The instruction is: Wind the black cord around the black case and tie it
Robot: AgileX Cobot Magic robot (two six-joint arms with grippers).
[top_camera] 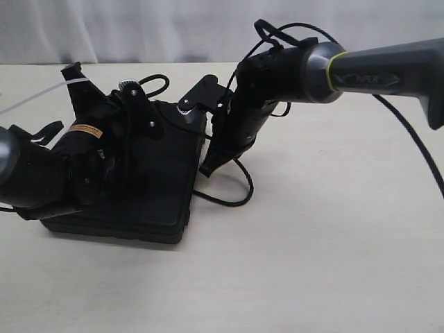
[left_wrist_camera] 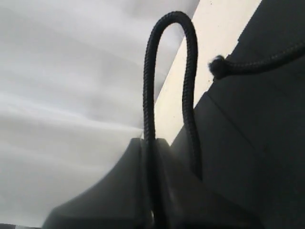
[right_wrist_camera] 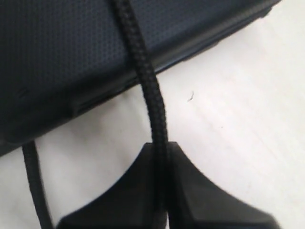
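Beige table bears the case; left gripper and right gripper (near the exterior view's centre) clamp shut on the cord, which tugging could slip

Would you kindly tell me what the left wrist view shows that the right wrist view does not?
Only the left wrist view: the black cord arching in a tall loop out of the left gripper, its free end by the black case, and a pale backdrop behind. Only the right wrist view: the case's side edge with the cord running over it from the right gripper, plus a second strand over the table. Both: a shut gripper pinching the cord beside the case.
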